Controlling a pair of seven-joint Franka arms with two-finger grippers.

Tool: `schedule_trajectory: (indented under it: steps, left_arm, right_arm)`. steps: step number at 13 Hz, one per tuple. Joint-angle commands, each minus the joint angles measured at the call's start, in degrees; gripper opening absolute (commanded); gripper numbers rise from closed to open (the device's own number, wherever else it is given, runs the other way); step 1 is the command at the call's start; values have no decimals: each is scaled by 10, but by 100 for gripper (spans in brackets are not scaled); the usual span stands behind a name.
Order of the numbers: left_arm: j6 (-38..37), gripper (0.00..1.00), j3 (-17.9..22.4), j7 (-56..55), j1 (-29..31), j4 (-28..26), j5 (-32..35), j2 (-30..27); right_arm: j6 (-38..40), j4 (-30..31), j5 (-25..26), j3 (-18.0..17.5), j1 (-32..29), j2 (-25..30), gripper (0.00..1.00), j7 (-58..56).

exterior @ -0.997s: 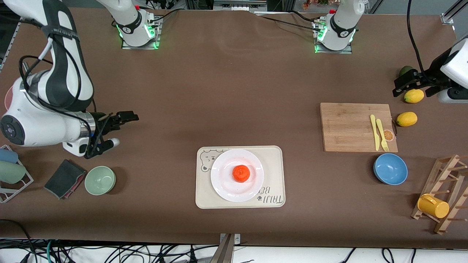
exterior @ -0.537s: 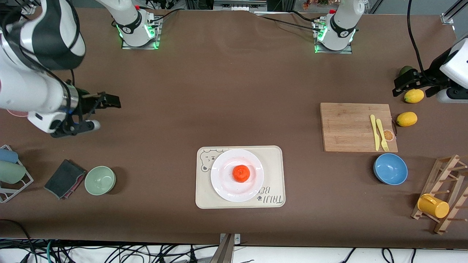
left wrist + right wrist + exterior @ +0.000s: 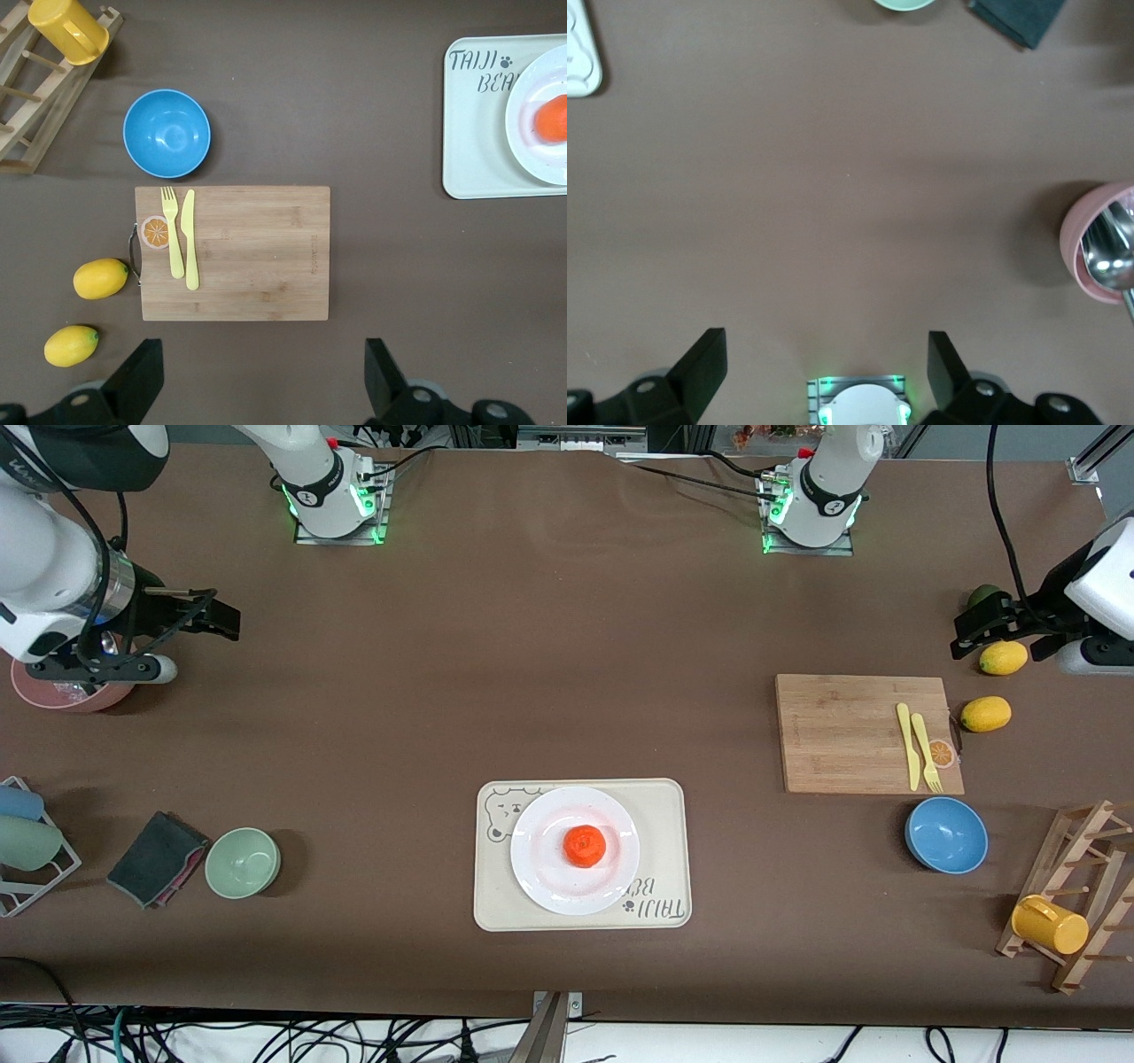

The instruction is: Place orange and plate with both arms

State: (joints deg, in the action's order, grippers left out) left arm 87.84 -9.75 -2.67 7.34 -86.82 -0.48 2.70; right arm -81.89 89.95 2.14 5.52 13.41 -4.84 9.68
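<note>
The orange (image 3: 585, 845) sits in the middle of the white plate (image 3: 540, 872), which lies on the cream bear-print tray (image 3: 664, 841) near the table's front edge. In the left wrist view the orange (image 3: 554, 119), plate (image 3: 530, 88) and tray (image 3: 478, 133) show at the edge. My left gripper (image 3: 970, 631) is open and empty, up over the lemons at the left arm's end; in its wrist view (image 3: 261, 381) the jaws stand wide apart. My right gripper (image 3: 217, 618) is open and empty, up beside the pink bowl (image 3: 53, 691); its own view (image 3: 826, 367) shows bare table between the jaws.
A cutting board (image 3: 864, 733) with a yellow knife and fork, two lemons (image 3: 1003, 657), an avocado (image 3: 982, 593), a blue bowl (image 3: 946, 834) and a wooden rack with a yellow cup (image 3: 1050, 924) are at the left arm's end. A green bowl (image 3: 242, 862) and a dark cloth (image 3: 158, 858) are at the right arm's end.
My right arm has drawn back from near the green bowl toward its base and now hangs by the pink bowl. The left arm, orange and plate have not moved.
</note>
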Motion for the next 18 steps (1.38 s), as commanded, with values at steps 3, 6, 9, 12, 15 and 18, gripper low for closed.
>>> schedule_trajectory:
  steps: [3,6,9,12,15,18]
  left_arm:
    - [-6,100,-3,13,1,14,13,4]
    - [-6,100,-3,13,2,14,12,4]
    - [-6,100,-3,13,2,15,12,5]
    - [-9,100,-2,10,2,13,10,4]
    - [-29,100,3,12,3,11,8,2]
    - [-40,100,3,12,5,1,7,-3]
  right_arm:
    - [-5,16,3,5,-35,29,100,8]
    - [-14,15,2,28,-36,29,100,-41]
    - [-16,15,-11,41,-38,29,100,-47]
    - [-23,16,-14,41,-37,27,100,-48]
    - [-35,15,-14,41,-33,25,100,-49]
    - [-50,14,-14,40,-32,24,100,-48]
